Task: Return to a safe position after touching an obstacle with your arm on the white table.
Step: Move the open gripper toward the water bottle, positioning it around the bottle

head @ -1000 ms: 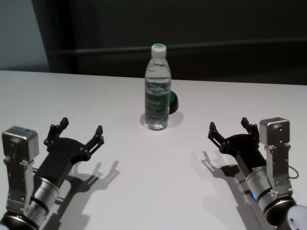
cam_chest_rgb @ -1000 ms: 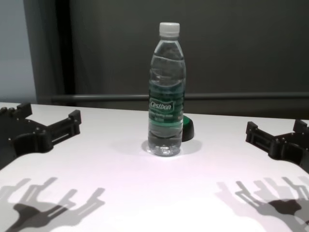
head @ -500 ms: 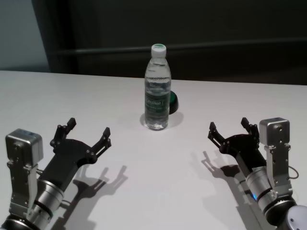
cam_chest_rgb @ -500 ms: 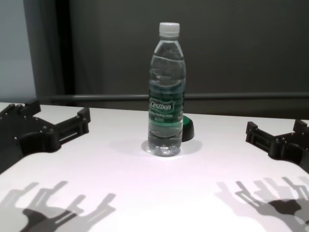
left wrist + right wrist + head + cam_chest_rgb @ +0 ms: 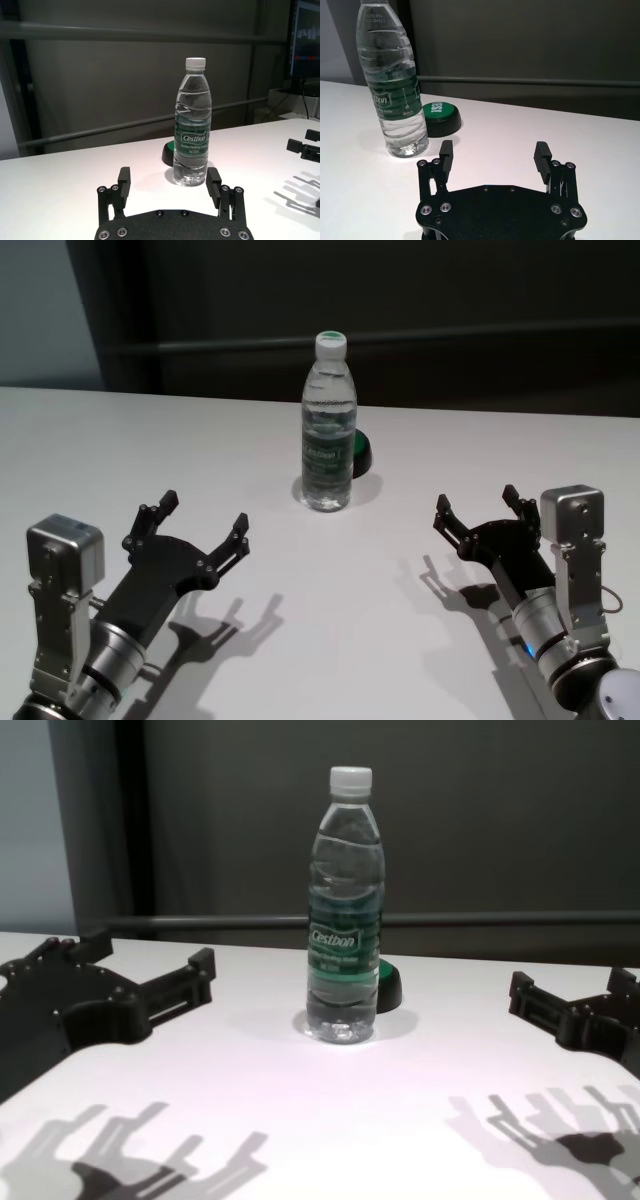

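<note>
The obstacle, a tall clear water bottle with a white cap and a green label, stands upright near the middle of the white table. My left gripper hovers open above the table, to the front left of the bottle and pointed toward it, clear of it. My right gripper hangs open at the front right, also empty.
A small dark dome with a green top sits just behind and right of the bottle. A dark wall with a horizontal rail runs behind the table's far edge.
My left gripper has moved rightward and slightly back, closer to the bottle, over the last second. The right arm and the bottle have stayed still.
</note>
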